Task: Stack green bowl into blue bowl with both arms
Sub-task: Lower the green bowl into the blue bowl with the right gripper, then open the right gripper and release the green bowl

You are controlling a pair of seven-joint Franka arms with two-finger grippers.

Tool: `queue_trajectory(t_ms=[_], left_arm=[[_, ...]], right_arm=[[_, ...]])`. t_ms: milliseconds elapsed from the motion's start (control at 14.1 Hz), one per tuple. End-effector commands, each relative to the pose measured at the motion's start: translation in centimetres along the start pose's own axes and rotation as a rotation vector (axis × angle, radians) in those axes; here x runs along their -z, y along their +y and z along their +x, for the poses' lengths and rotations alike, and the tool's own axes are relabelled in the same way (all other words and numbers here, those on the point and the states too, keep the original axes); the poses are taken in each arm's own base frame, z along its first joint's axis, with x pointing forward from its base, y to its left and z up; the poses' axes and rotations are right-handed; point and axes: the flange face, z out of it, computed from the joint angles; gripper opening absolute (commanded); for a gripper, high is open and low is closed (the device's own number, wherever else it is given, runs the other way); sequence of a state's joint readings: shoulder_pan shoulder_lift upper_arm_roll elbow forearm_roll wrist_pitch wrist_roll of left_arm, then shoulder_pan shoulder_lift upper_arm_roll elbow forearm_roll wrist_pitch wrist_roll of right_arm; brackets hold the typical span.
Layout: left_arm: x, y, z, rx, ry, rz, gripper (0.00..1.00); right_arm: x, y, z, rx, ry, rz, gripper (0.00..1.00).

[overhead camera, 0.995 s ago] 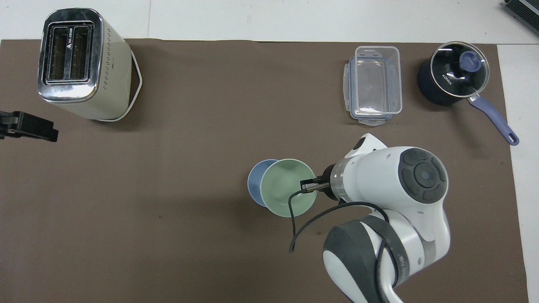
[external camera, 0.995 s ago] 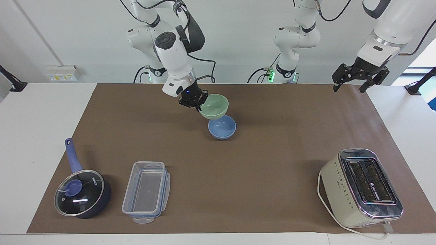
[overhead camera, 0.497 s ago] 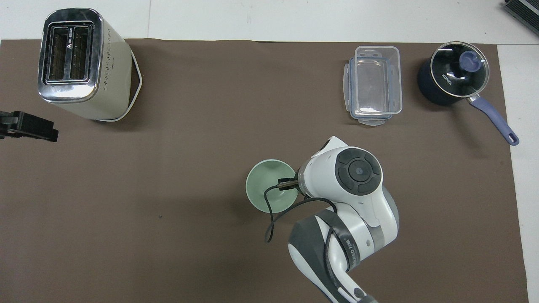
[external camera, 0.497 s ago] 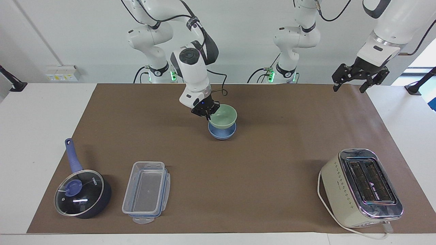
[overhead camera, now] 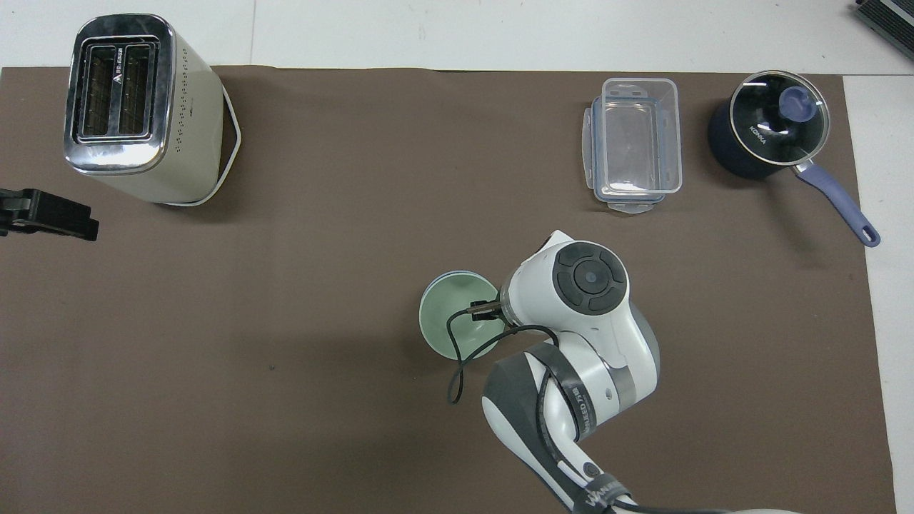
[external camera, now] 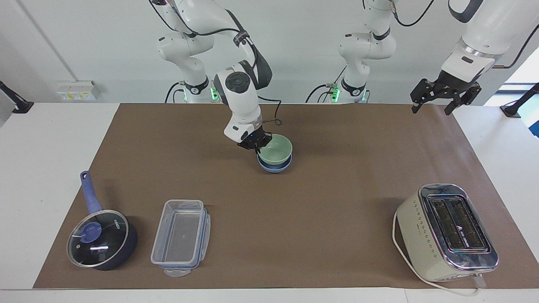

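Observation:
The pale green bowl point(external camera: 276, 147) sits nested in the light blue bowl point(external camera: 273, 167) on the brown mat, nearer to the robots than the other items. Only the blue bowl's lower wall shows under it, and a thin blue rim point(overhead camera: 448, 274) shows in the overhead view. My right gripper point(external camera: 256, 148) is shut on the green bowl's rim, on the side toward the right arm's end. From above, the right arm's wrist hides that gripper and part of the green bowl point(overhead camera: 451, 319). My left gripper point(external camera: 436, 101) waits open in the air over the mat's edge at the left arm's end.
A cream toaster point(external camera: 446, 231) stands farther from the robots toward the left arm's end. A clear plastic container point(external camera: 181, 237) and a dark blue saucepan point(external camera: 101, 237) with a glass lid stand farther from the robots toward the right arm's end.
My right arm has brought the green bowl down from above the blue bowl into it. The left arm has not moved.

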State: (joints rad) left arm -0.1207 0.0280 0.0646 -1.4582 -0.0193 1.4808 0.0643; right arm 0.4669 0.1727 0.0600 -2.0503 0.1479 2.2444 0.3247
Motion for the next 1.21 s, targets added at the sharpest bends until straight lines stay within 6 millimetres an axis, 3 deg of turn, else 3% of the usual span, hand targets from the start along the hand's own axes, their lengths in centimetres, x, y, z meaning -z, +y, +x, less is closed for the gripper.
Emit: queue_trajectory(t_ms=[0, 355, 497, 640, 782, 853, 924, 1137], left_arm=[[0.2, -0.2, -0.8, 0.006, -0.004, -0.013, 1.0], [0.2, -0.2, -0.8, 0.004, -0.004, -0.013, 1.0], [0.2, -0.2, -0.8, 0.003, -0.004, -0.013, 1.0], [0.2, -0.2, -0.8, 0.004, -0.004, -0.013, 1.0], [0.2, -0.2, -0.8, 0.004, -0.004, -0.013, 1.0], [0.2, -0.2, -0.8, 0.004, -0.004, -0.013, 1.0], [0.2, -0.2, -0.8, 0.004, -0.004, -0.013, 1.0], [0.2, -0.2, -0.8, 0.004, -0.004, -0.013, 1.0]], right_arm=[[-0.7, -0.1, 0.6, -0.016, 0.009, -0.02, 0.0], [-0.7, 0.1, 0.7, 0.005, 0.016, -0.041, 0.02], [-0.2, 0.0, 1.2, 0.007, 0.022, -0.039, 0.18], [0.0, -0.1, 1.3, 0.013, 0.026, -0.037, 0.25], [0.2, -0.3, 1.4, 0.015, 0.032, -0.035, 0.76], [0.5, -0.1, 1.4, 0.016, 0.033, -0.034, 0.78], [1.3, -0.2, 1.5, 0.015, 0.04, -0.03, 1.0], [4.9, 0.8, 2.2, 0.001, 0.072, -0.021, 1.0]])
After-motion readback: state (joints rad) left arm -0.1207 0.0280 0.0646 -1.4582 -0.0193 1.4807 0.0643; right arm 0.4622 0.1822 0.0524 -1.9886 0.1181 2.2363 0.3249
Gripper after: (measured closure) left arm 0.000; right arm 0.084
